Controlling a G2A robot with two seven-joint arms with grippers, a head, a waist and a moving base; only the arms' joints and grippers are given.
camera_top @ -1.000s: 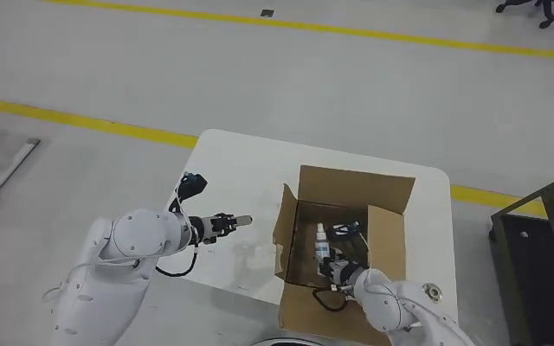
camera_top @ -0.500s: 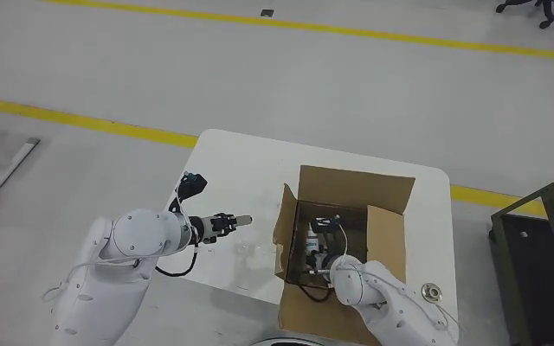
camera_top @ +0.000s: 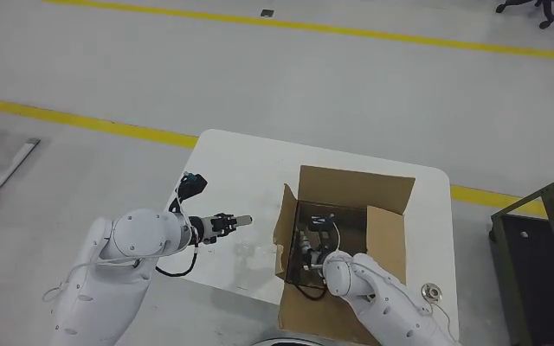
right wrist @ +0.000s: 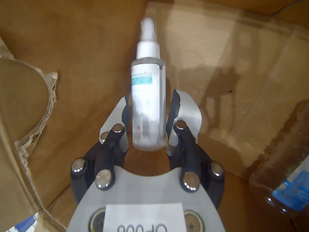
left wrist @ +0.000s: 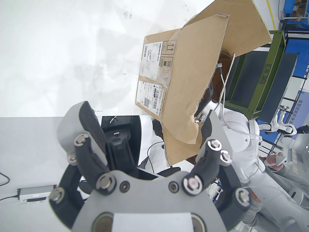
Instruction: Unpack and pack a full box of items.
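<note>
An open cardboard box [camera_top: 355,183] stands on the white table [camera_top: 242,173], its flaps raised. My right gripper [right wrist: 150,100] is down inside the box, opening around a small white spray bottle [right wrist: 148,92] whose nozzle points away from the wrist, toward a corner of the box floor. From above, the right gripper [camera_top: 309,248] sits close to the box wall on the left arm's side. My left gripper [camera_top: 240,221] hovers over the table beside the box, open and holding nothing. In the left wrist view the left gripper [left wrist: 148,114] faces the labelled box side [left wrist: 154,78].
A clear plastic bottle with a blue label [right wrist: 284,184] lies inside the box beside the right gripper. A small round metal piece [camera_top: 430,292] rests near the table's front right corner. A green cart [camera_top: 528,246] stands off the table's right edge.
The right arm has lowered the spray bottle inside the box near the wall on the left arm's side. The left arm has stayed still.
</note>
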